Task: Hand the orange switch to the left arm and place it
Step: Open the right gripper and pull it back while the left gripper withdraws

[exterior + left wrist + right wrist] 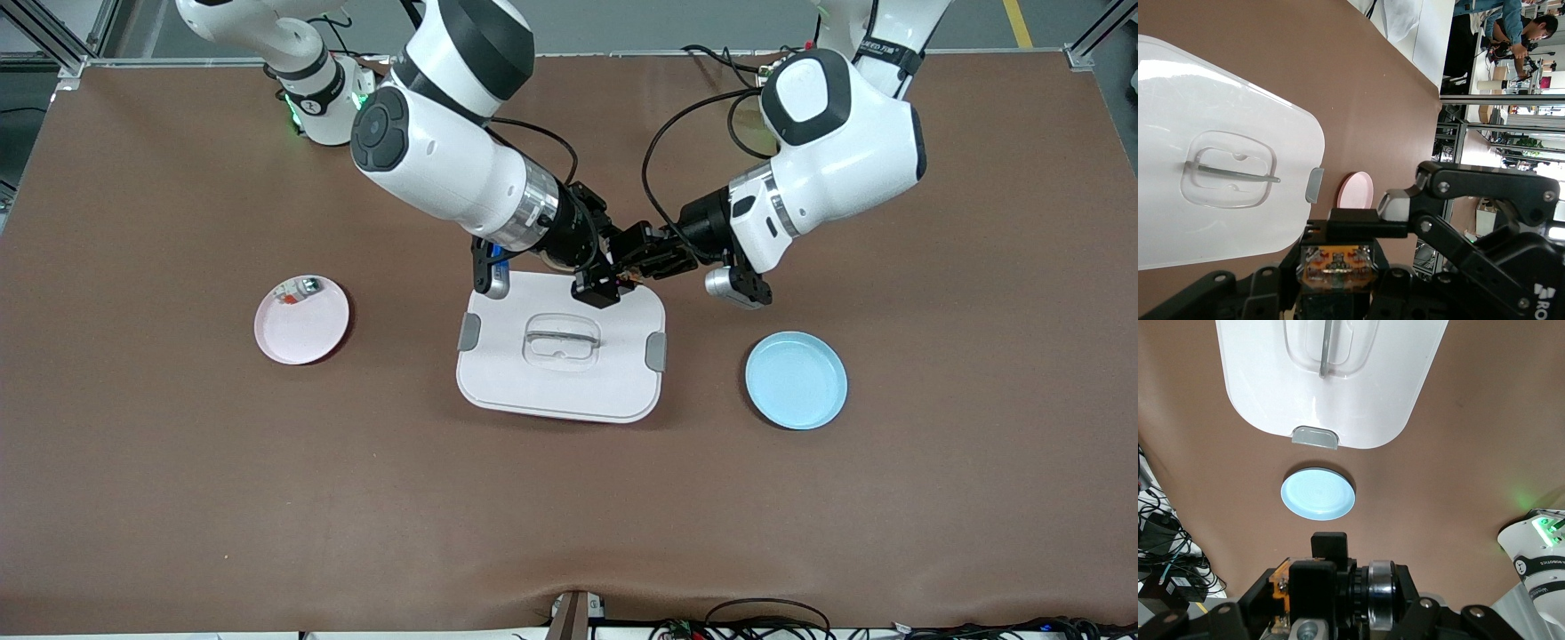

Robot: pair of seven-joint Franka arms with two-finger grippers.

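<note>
Over the box's (560, 356) upper edge, the right hand (597, 286) and left hand (642, 265) are meeting fingertip to fingertip, both pinching the orange switch (628, 281) between them. Tiny, rigid and light, it is best gripped across its orange block.
</note>
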